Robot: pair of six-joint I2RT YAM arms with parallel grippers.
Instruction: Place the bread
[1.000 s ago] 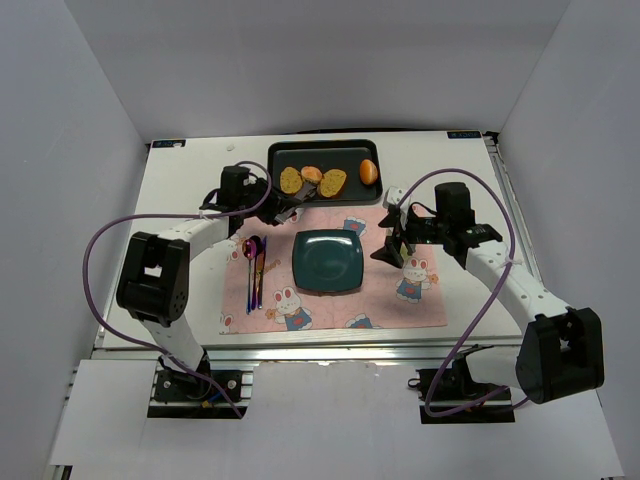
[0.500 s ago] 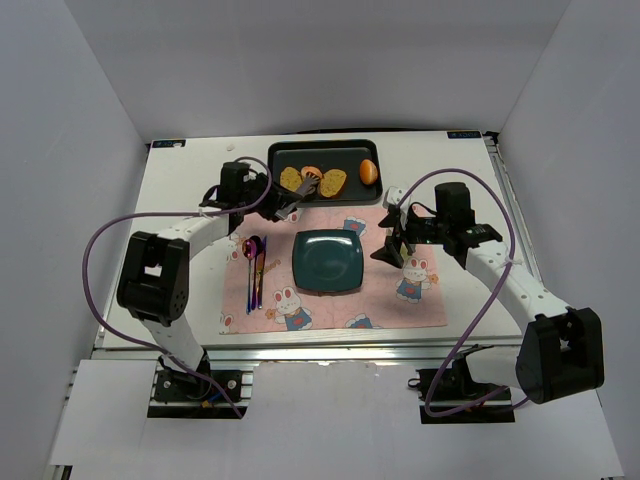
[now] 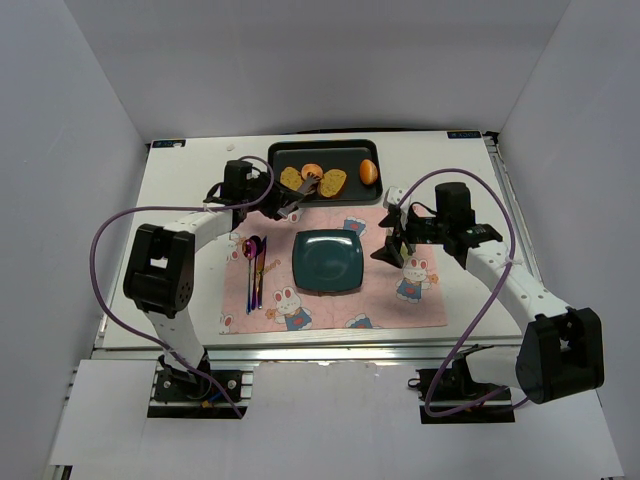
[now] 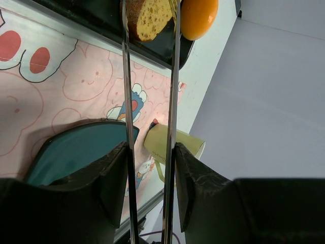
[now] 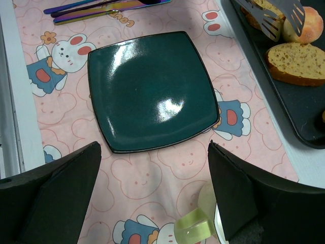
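Note:
The bread (image 3: 312, 169), a small golden bun, lies in the black tray (image 3: 350, 150) between two toast slices; it also shows in the right wrist view (image 5: 311, 24). My left gripper (image 3: 272, 204) (image 4: 150, 152) is shut on metal tongs (image 4: 174, 91). The tong tips (image 5: 266, 23) reach into the tray right at the bun; I cannot tell whether they pinch it. The left wrist view hides the bun. My right gripper (image 3: 392, 246) (image 5: 152, 203) hangs open over the pink mat, holding nothing.
A teal square plate (image 3: 328, 261) (image 5: 152, 91) sits mid-mat. Toast slices (image 3: 333, 182) and an orange egg-shaped item (image 3: 368, 172) (image 4: 199, 18) share the tray. A green mug (image 5: 195, 226) (image 4: 172, 145) lies under the right gripper. Cutlery (image 3: 255, 265) rests at the mat's left.
My left arm has shifted a little toward the tray, bringing the tong tips up to the bun. The right arm has not moved.

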